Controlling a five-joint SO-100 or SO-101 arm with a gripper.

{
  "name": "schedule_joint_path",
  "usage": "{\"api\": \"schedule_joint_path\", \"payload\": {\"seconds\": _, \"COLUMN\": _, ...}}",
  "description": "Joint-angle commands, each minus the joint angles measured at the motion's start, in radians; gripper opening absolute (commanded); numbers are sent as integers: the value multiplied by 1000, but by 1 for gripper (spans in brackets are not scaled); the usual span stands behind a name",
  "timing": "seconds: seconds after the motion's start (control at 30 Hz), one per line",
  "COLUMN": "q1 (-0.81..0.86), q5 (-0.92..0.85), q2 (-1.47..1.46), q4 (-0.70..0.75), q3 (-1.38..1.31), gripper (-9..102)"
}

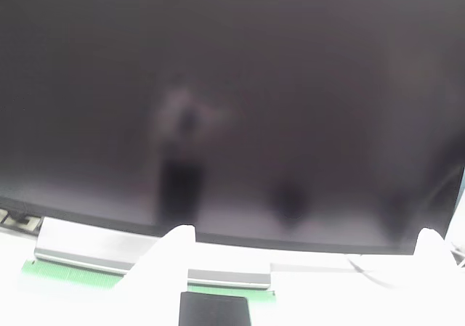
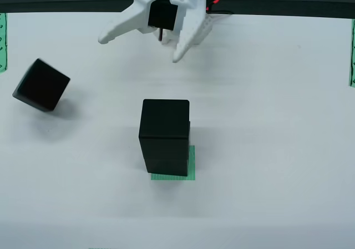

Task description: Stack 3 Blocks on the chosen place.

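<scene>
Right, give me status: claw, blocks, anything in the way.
Claw open, empty, above the table's far edge. Stack on the green striped patch, looks two high. Loose block at left in the view from above, apart. Nothing between claw and it.

You're working on a plain white table (image 2: 277,149), evenly lit with soft shadows. Along its far edge a big dark panel (image 1: 290,86) stands on a silver base (image 1: 94,242). Green striped strips (image 2: 2,41) mark the table's left and right edges.

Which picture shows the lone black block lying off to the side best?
The view from above: the lone block lies whole at its left, apart from the stack. The view riding on the gripper faces a dark panel instead.
</scene>
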Motion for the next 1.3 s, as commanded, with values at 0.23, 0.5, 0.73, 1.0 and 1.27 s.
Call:
{"api": "schedule_joint_path", "payload": {"seconds": 0.23, "q1": 121, "q5": -8, "q2": 60, "q4": -44, "q3": 51, "gripper": 37}}
{"api": "schedule_joint_path", "payload": {"seconds": 0.5, "q1": 284, "q5": -132, "q2": 66, "q4": -98, "q3": 49, "gripper": 37}}
{"api": "schedule_joint_path", "payload": {"seconds": 0.73, "q1": 414, "q5": -114, "q2": 104, "q4": -34, "q3": 51, "gripper": 32}}
{"api": "schedule_joint_path", "payload": {"seconds": 1.0, "q1": 451, "q5": -129, "q2": 158, "q4": 91, "q3": 51, "gripper": 32}}
{"api": "schedule_joint_path", "payload": {"seconds": 1.27, "q1": 514, "q5": -110, "q2": 172, "q4": 189, "q3": 51, "gripper": 32}}
